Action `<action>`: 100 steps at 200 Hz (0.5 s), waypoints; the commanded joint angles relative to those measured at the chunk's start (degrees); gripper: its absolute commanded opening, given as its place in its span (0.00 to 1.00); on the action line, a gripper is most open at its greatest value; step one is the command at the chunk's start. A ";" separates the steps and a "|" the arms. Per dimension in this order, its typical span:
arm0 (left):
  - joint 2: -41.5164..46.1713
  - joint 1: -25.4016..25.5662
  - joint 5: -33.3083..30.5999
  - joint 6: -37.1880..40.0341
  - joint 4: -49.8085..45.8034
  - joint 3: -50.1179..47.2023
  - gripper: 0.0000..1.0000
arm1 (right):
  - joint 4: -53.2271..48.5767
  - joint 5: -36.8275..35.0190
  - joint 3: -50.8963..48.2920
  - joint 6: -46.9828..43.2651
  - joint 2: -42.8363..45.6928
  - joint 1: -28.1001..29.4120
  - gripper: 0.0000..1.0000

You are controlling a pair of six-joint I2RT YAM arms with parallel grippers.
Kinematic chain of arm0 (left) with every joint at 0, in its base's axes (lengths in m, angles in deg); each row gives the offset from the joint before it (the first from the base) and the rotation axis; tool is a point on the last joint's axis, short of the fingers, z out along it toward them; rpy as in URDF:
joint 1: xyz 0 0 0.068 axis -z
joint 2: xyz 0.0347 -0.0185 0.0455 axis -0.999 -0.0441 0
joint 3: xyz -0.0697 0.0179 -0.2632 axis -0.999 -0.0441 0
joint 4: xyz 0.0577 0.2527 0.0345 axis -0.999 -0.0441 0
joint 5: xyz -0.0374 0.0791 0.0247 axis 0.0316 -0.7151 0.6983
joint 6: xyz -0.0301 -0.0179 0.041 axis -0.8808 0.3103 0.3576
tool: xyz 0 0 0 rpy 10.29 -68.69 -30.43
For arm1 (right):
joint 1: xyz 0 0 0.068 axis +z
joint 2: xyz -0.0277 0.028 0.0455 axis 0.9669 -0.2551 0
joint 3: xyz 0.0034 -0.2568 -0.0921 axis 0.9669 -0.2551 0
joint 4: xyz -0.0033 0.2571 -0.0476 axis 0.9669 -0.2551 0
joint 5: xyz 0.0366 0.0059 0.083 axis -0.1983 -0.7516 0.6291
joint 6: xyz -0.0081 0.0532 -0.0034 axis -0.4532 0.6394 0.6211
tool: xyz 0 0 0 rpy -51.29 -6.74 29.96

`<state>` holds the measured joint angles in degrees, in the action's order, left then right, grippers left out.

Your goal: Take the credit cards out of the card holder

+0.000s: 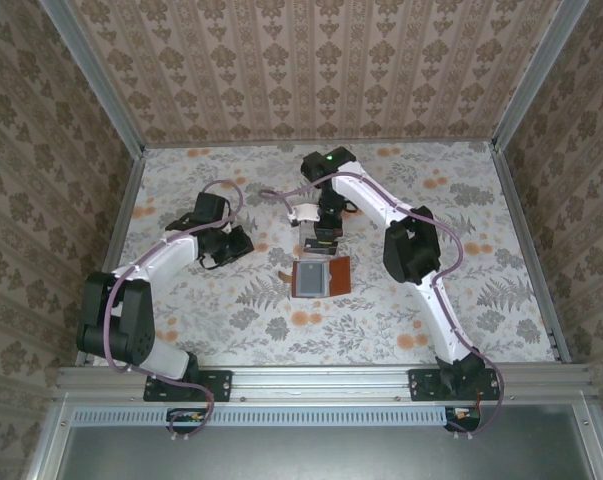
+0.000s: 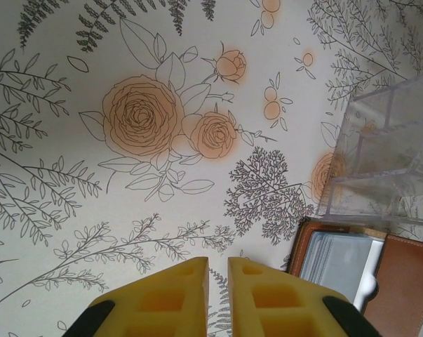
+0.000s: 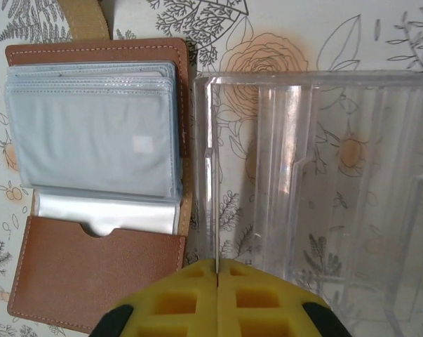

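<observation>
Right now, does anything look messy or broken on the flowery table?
Nothing stands out. The reddish-brown leather card holder lies open and flat beside the clear plastic tray, square to it, with nothing spilled or torn.

The left arm (image 1: pixel 166 258) and right arm (image 1: pixel 433 300) wear white shells with black joint housings, a mauve cable (image 1: pixel 229 192) looping along each. The left gripper (image 2: pixel 218 263) and right gripper (image 3: pixel 217 265) have blocky yellow fingers (image 2: pixel 172 302) with square recessed pockets — black mounts (image 2: pixel 92 319) flank them behind the jaws.
</observation>
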<state>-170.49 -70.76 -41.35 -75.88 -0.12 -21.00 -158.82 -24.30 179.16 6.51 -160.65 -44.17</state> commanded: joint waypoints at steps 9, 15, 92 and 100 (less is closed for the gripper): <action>0.48 -0.76 0.83 1.53 -1.10 0.80 0.17 | -4.69 3.57 2.56 -0.11 -2.76 0.67 0.02; 0.66 -0.86 0.77 1.52 -1.11 0.73 0.17 | -4.65 3.64 2.66 -0.06 -2.91 0.76 0.04; 1.60 -1.33 1.01 2.23 -1.49 0.68 0.17 | -3.46 -0.72 7.14 1.09 -2.22 0.78 0.17; 1.86 -1.42 0.88 2.14 -1.47 0.49 0.17 | -3.06 -0.89 7.11 1.11 -1.71 0.77 0.17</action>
<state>-170.47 -71.51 -41.09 -75.23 -0.16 -21.00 -161.16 -23.43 184.31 7.08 -162.53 -43.65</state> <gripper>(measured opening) 0.167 0.171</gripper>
